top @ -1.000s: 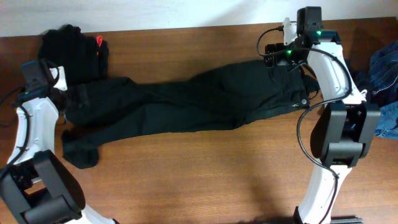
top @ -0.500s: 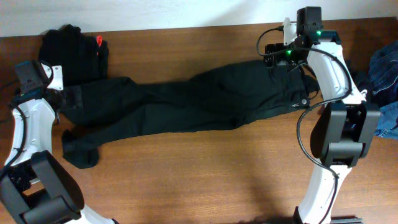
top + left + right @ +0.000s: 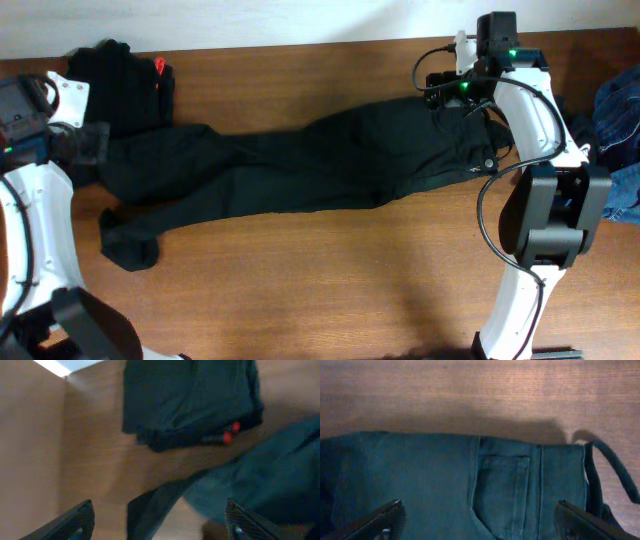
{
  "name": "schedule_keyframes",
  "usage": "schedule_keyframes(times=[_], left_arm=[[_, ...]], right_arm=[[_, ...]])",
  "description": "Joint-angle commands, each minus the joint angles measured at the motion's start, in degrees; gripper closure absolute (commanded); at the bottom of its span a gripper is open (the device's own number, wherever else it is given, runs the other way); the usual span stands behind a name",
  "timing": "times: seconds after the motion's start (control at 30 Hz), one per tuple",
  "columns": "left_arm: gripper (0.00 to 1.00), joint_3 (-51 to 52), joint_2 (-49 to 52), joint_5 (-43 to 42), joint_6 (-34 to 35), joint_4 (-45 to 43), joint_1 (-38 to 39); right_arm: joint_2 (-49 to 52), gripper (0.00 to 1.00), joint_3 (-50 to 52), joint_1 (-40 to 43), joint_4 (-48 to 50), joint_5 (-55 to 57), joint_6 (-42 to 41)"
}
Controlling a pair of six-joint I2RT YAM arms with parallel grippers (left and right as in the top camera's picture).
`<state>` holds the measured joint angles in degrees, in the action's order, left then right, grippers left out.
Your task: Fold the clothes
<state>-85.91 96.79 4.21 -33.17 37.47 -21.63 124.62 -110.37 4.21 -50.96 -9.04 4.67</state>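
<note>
Across the table (image 3: 300,290) I count one pair of black jeans (image 3: 320,165) spread flat, one folded black bundle (image 3: 118,80) beside its leg end, and one blue denim heap (image 3: 620,120) beyond the waist; my left gripper (image 3: 162,522) and right gripper (image 3: 480,520) both gape wide, holding nothing

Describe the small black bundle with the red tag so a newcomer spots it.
On the wooden table, long black jeans lie stretched across the middle. Follow them to their leg end at the left, then to the far edge: the compact black bundle sits there. Only it carries a small red tag.
</note>
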Motion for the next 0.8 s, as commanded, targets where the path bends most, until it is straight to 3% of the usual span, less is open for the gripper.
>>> schedule_keyframes(times=[0.0, 0.43, 0.63, 0.77], left_arm=[[0.17, -0.48, -0.22, 3.1, -7.08, 2.05, -0.09], [0.18, -0.39, 3.8, 1.22, -7.3, 5.05, -0.9], [0.31, -0.39, 7.39, 1.2, -7.26, 4.26, -0.94], [0.33, -0.39, 9.42, 1.2, -7.28, 2.64, -1.11]], right_arm=[[-1.25, 0.01, -0.44, 0.31, -0.42, 0.9, -0.55], [-1.25, 0.01, -0.44, 2.29, -1.4, -4.0, -0.87], [-1.25, 0.01, -0.44, 2.29, -1.51, -4.66, -0.9], [-0.94, 0.01, -0.44, 2.32, -1.07, -3.19, -0.66]])
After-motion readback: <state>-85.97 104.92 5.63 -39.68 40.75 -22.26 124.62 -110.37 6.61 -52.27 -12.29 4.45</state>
